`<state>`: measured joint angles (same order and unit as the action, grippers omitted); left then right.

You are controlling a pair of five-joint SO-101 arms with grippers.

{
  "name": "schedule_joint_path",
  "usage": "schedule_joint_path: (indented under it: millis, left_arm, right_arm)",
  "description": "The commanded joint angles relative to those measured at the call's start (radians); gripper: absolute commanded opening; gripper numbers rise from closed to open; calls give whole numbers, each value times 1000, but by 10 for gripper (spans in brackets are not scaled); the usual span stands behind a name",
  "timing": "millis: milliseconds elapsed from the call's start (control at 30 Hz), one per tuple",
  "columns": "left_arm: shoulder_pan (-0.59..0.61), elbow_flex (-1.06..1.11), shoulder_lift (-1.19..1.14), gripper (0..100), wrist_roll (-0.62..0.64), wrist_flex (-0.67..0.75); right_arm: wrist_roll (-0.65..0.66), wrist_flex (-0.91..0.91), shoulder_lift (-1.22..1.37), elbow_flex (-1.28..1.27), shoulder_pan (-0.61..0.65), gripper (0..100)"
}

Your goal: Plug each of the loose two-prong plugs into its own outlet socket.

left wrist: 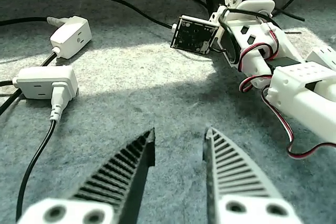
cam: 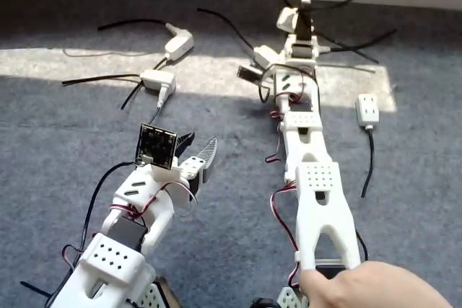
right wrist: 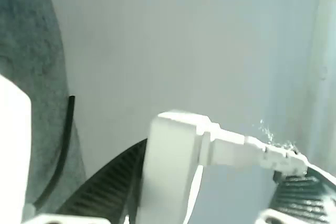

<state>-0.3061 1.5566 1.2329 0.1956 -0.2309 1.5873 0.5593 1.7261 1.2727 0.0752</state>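
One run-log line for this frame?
left claw: open over carpet | right claw: shut on socket block | another socket: on carpet, plug in

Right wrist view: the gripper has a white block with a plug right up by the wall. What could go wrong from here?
1. The right gripper pinches the white block and its plug end to end, a hold that may slip.
2. Loose black cables lie around the outstretched arm and could snag.
3. A person's hand rests at that arm's base; sudden moves might catch it.
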Motion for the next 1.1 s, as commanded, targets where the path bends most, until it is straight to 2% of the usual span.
schedule_joint_path:
  millis: [0, 67, 233, 467, 667, 867, 967, 1067]
  left_arm:
    - [-12, -5, 13, 165, -11, 20]
    - [-12, -5, 13, 165, -11, 20]
    - [-12, -5, 13, 165, -11, 20]
    - [-12, -5, 13, 165, -11, 20]
    - [-12, -5, 15, 165, -11, 20]
    - [-12, -5, 15, 165, -11, 20]
    - [-12, -5, 15, 165, -11, 20]
    - [-12, -5, 15, 165, -11, 20]
  right_arm:
    - [198, 59, 59, -7, 1, 352]
    - [252, 59, 71, -7, -12, 352]
    - [256, 58, 7, 19, -25, 352]
    - [307, -36, -96, 111, -65, 352]
    - [284, -67, -136, 236, -79, 352]
    - [-52, -427, -154, 378, -163, 341]
    - [-292, -503, -124, 430, -189, 290]
    - [-468, -564, -94, 476, -206, 277]
